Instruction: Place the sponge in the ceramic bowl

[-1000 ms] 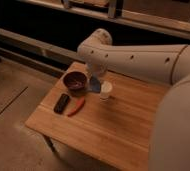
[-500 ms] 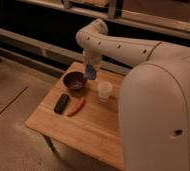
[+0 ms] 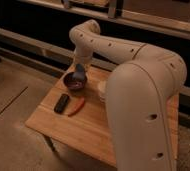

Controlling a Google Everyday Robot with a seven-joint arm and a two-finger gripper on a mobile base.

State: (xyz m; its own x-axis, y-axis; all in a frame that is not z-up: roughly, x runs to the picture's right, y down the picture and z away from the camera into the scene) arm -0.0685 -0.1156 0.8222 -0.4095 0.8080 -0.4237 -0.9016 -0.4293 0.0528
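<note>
The dark maroon ceramic bowl sits near the far left corner of the wooden table. My gripper reaches down from the arm's wrist to high over the bowl's right rim. It is shut on the blue-grey sponge, which hangs upright with its lower end still well above the bowl. My white arm arches from the lower right, up and over the table.
A black oblong bar and a slim red-orange piece lie in front of the bowl near the table's left edge. A small white cup is mostly hidden behind my arm. A dark railing runs behind the table.
The gripper has carried the sponge left and down, from above the middle of the table to over the bowl's rim. The arm now fills more of the right side.
</note>
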